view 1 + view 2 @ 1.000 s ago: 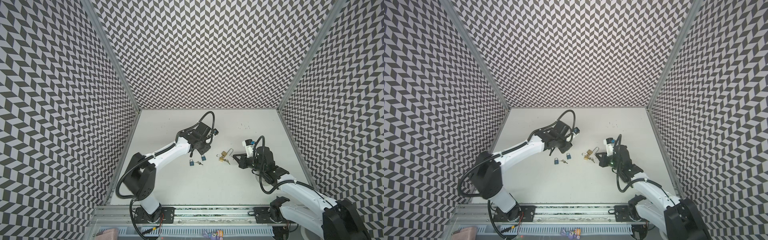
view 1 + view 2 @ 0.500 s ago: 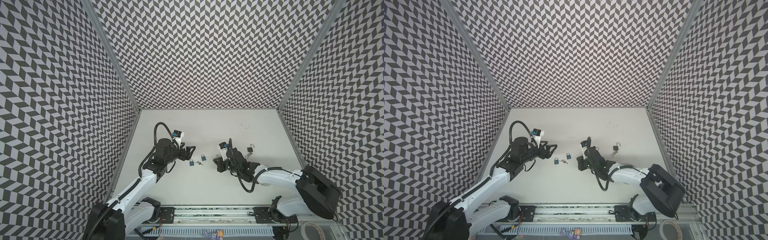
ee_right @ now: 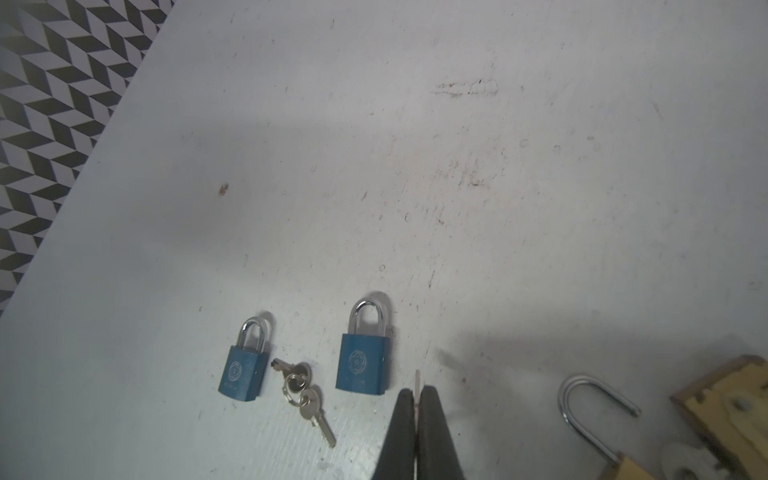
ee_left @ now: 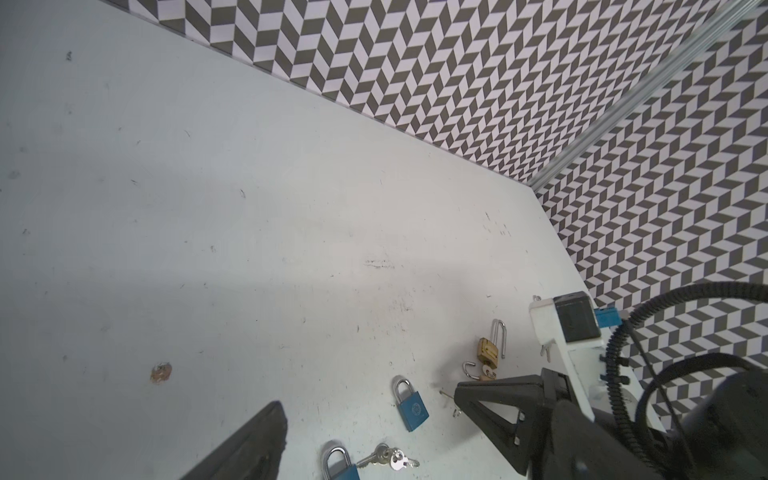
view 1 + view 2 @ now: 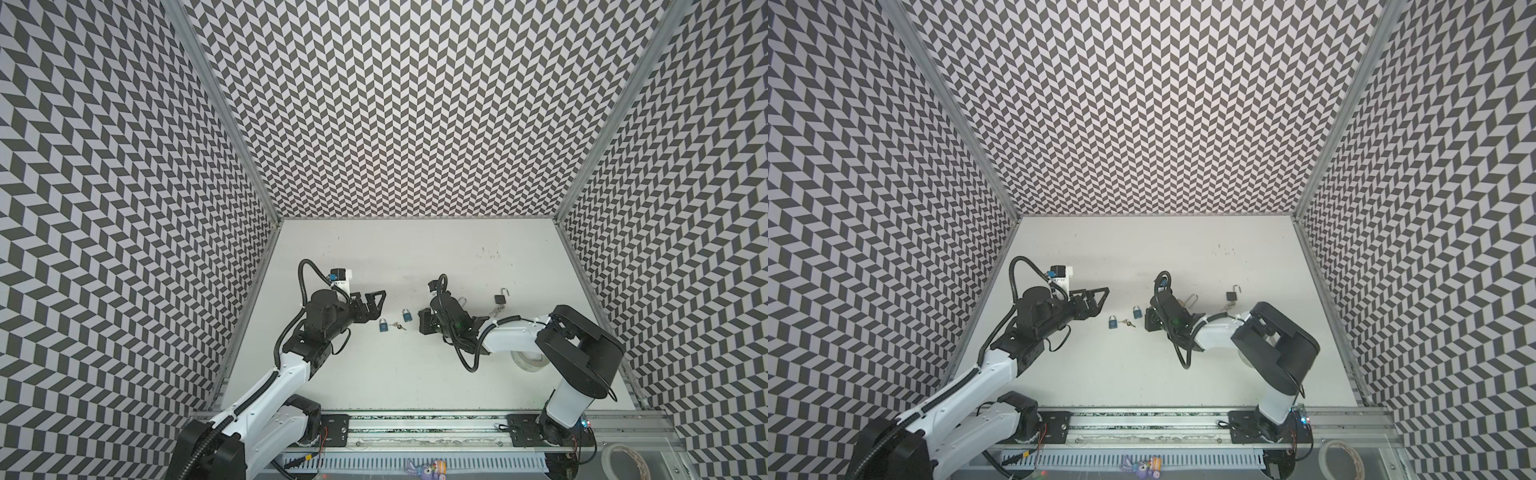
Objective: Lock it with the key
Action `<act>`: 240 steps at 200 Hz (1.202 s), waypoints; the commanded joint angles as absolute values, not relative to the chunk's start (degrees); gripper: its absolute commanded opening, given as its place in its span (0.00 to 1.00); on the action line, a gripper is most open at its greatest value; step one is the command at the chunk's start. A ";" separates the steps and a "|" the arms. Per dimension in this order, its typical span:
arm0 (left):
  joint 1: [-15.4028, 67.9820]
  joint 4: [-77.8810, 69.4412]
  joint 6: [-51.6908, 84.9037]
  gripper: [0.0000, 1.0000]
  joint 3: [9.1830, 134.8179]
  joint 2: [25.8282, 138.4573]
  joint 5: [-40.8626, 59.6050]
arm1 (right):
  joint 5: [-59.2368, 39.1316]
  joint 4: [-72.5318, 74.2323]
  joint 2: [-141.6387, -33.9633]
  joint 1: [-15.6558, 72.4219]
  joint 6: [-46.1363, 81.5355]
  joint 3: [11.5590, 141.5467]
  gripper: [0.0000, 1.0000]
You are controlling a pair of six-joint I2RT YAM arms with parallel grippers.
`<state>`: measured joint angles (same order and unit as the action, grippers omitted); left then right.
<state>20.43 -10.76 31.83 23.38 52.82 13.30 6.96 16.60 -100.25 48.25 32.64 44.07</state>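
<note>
With left gripper (image 5: 374,308) spread wide and right gripper (image 3: 417,394) pinched shut, aim for the keys (image 3: 302,392) lying between blue padlocks (image 3: 361,365) on the table (image 3: 415,166); descend level, pinch the bow squarely.

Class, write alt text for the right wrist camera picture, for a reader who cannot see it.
A shut right gripper pinches a thin key, seen edge-on, close to one of two closed blue padlocks lying on a scuffed white table. A ring of keys lies between the padlocks; a brass padlock with an open shackle lies apart.
</note>
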 commanded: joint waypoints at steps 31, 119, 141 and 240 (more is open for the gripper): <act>19.98 -14.32 32.98 1.00 20.88 46.10 9.16 | 9.75 19.09 -103.89 48.52 34.23 46.96 0.00; 20.05 -11.20 30.82 1.00 22.74 48.69 12.18 | 9.26 17.19 -102.57 48.52 32.96 46.71 0.17; 20.19 -10.72 30.70 1.00 23.20 49.37 12.15 | 7.79 16.98 -99.65 48.52 31.92 46.01 0.31; 36.52 -21.94 32.42 1.00 24.76 61.02 6.32 | 6.18 5.63 -79.66 46.44 18.04 37.38 0.99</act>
